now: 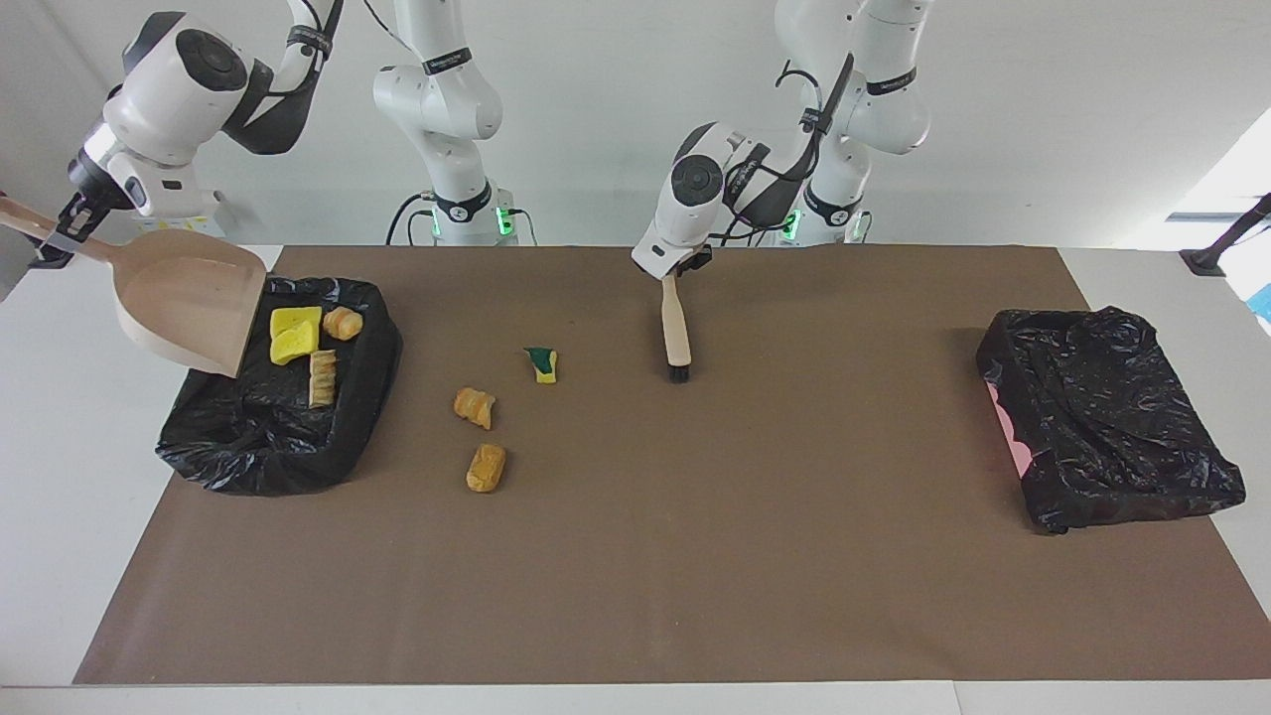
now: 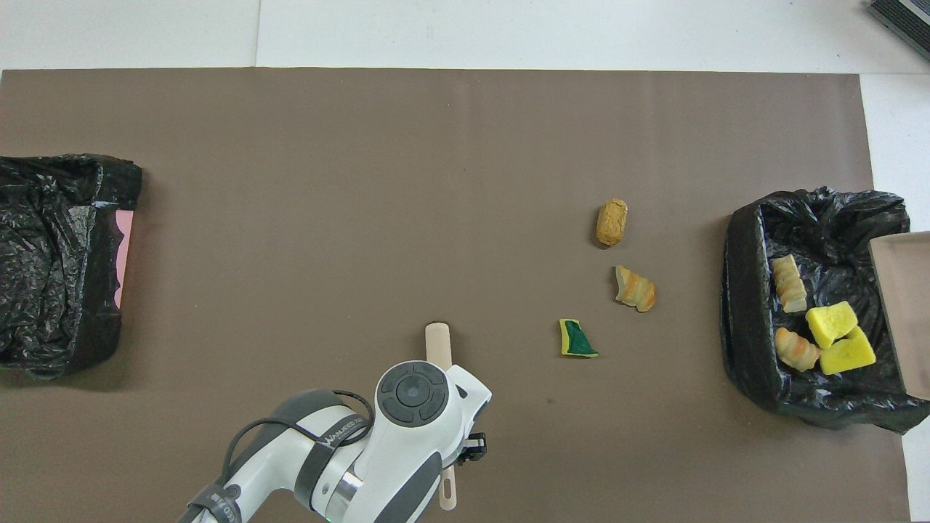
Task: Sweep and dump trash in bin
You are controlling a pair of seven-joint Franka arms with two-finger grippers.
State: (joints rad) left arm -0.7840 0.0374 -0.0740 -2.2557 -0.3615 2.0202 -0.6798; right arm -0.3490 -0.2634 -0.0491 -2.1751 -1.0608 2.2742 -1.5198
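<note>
My right claw [image 1: 62, 230] is clamping the handle of the beige plastic dustpan [image 1: 189, 310], tilting it over the black-bagged bin [image 1: 278, 437] at my right arm's end of the tabletop [image 1: 695, 556]. Two yellow sponge chunks [image 1: 294, 334] and two bread-like lumps [image 1: 343, 323] are lying in that bin. Three scraps [image 1: 475, 407] are lying beside it. My left claw [image 1: 673, 270] is at the wooden brush [image 1: 677, 333]; I cannot tell how tightly it has hold of it, if at all.

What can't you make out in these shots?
- Left gripper: overhead, its own wrist hides the fingers on the brush; facing, whether they grip it is unclear.
- Right gripper: outside the overhead view.
- Dustpan: overhead, cut off by the edge.
- Second bin: crumpled liner hides any contents.
</note>
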